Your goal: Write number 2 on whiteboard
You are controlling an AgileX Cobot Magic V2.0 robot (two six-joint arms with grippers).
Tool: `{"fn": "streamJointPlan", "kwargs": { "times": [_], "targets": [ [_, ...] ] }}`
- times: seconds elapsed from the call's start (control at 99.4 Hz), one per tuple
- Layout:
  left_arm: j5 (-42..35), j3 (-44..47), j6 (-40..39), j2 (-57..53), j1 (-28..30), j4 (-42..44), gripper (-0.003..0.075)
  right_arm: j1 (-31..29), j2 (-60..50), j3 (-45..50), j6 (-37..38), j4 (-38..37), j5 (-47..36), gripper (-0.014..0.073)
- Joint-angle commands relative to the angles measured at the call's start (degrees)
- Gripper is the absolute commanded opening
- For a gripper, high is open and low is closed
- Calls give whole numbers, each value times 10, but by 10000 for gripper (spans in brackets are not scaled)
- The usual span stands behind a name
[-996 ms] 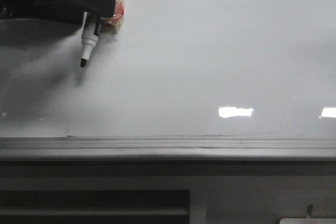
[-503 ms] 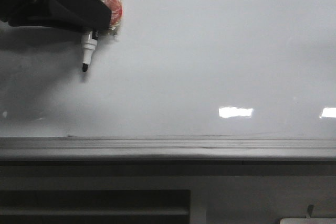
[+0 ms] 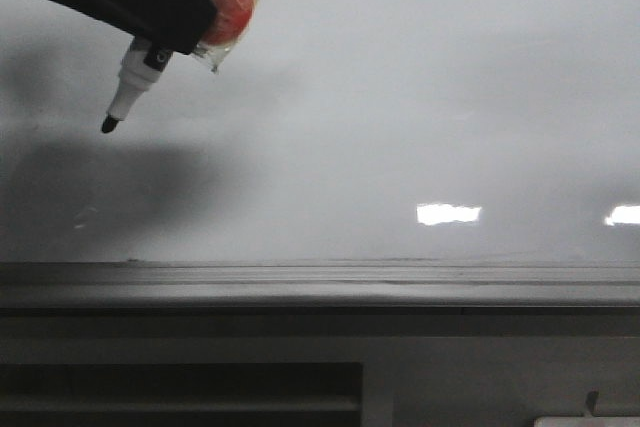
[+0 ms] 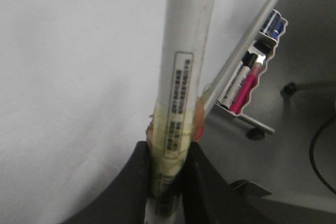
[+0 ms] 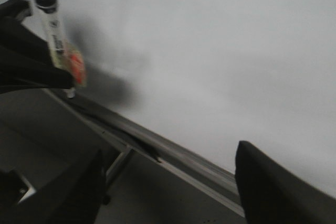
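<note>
The left end effector point(image 3: 150, 32), clenching a marker point(image 3: 130, 82), is poising its tip near the still blank whiteboard point(image 3: 400, 117), so the 2 is not yet begun; next, pressing the tip on; the right end effector point(image 5: 168, 182) is gaping, released.

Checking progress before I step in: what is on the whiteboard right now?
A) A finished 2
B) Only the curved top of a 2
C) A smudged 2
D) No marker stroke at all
D: the whiteboard shows only reflections and shadow, and the marker clamped in the left gripper shows its black tip with no line beneath.
</note>
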Motion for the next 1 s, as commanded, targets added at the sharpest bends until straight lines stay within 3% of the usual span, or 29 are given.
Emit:
{"fn": "streamJointPlan", "kwargs": {
  "times": [0.0, 0.151, 0.403, 0.684, 0.986],
  "targets": [
    [22, -35, 60, -12, 0, -33, -20, 1, 46, -57, -54, 64, 40, 467],
    [78, -53, 127, 0, 0, -75, -20, 2, 127, -132, -84, 70, 138, 467],
    [100, -61, 155, 23, -11, -87, -20, 9, 222, -230, -94, 70, 212, 467],
    [95, -105, 154, 69, -44, -83, -20, 74, 295, -285, -94, 61, 236, 467],
    [99, -130, 154, 95, -44, -83, -20, 89, 324, -290, -94, 59, 240, 467]
  ]
}}
